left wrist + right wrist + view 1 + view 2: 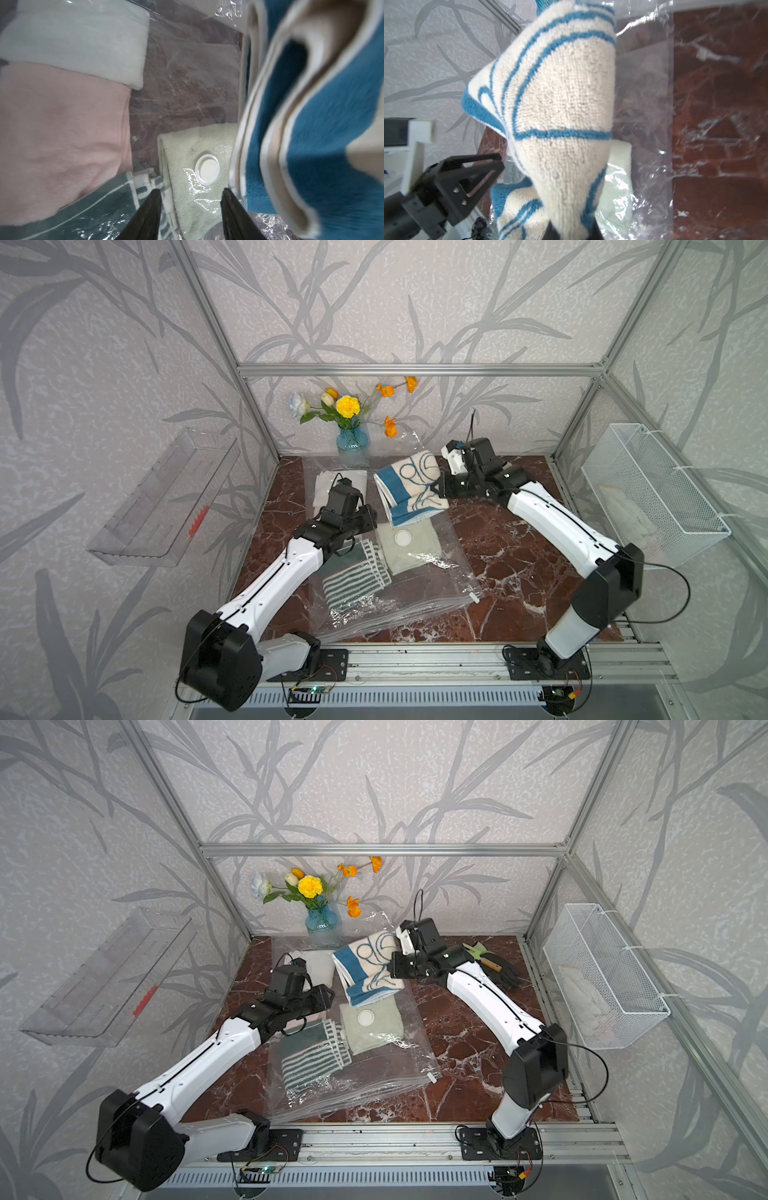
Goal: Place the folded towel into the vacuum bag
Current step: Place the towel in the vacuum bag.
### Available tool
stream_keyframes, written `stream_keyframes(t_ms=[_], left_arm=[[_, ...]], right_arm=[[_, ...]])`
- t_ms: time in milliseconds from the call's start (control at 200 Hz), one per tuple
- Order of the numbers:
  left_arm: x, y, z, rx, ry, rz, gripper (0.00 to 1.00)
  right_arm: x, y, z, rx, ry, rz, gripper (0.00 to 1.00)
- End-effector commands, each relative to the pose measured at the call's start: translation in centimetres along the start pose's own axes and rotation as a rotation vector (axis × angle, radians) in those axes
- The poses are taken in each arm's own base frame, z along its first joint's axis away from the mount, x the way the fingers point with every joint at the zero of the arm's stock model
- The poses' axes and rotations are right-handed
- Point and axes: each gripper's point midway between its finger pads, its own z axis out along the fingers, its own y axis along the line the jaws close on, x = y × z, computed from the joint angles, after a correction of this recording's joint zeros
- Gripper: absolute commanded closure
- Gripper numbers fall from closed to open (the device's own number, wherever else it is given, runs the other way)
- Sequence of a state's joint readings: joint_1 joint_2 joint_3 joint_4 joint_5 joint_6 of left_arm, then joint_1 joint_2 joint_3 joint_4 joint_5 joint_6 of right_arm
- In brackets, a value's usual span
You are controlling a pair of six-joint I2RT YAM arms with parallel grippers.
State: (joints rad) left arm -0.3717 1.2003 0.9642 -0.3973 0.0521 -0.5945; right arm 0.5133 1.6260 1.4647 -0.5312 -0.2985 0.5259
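Showing what, biggest thing first?

A dark red marble tabletop point(519, 539), seen from above, with a clear vacuum bag point(415, 605) lying across its middle. Several folded towels are already inside it.

And the towel for this task?

The blue-and-cream towel point(411, 485) is held over the far half of the bag, pinched at one edge in the clamped right gripper point(438, 489). Whether any of it has entered the bag's mouth, I cannot tell.

What about the other arm?

The left gripper point(191, 191) hovers over the bag, near the round white valve cap point(207, 169), its jaws apart with nothing between them. A small white slider clip point(473, 598) sits on the bag's near edge.

So which step is this?

Carrying, I judge; insertion is not yet done. Next, the towel likely needs guiding under the top film, then letting go once it lies flat.
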Motion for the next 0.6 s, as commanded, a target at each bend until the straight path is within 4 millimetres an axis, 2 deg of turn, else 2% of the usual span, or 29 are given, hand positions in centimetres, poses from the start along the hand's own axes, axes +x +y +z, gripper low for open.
stream_keyframes(t_ms=[0,55,125,175,275,335,450,595], left_arm=[[-0.1,0.8,-0.7,-0.027,-0.003,0.019,0.52],[0.2,-0.4,-0.1,0.036,0.018,0.034,0.51],[1.2,-1.6,1.1,0.102,0.073,0.011,0.52],[2.2,-2.6,1.9,0.128,0.116,0.016,0.52],[4.2,-5.3,3.0,0.182,0.193,0.074,0.52],[5.5,-7.3,3.5,0.224,0.234,0.109,0.52],[7.7,-10.5,4.5,0.302,0.287,0.144,0.52],[8.6,-12.7,6.5,0.363,0.325,0.133,0.52]], right_arm=[[4.4,-3.2,3.7,-0.043,0.057,0.189,0.99],[7.6,-5.7,5.2,-0.008,0.131,0.221,0.93],[10.8,-7.9,6.5,0.040,0.216,0.215,0.72],[12.3,-8.5,6.8,0.043,0.268,0.182,0.57],[13.1,-8.4,6.1,0.002,0.276,0.197,0.39],[12.5,-8.4,5.2,-0.029,0.232,0.231,0.34],[11.4,-9.4,4.0,-0.108,0.153,0.367,0.32],[11.9,-10.7,5.1,-0.111,0.145,0.441,0.32]])
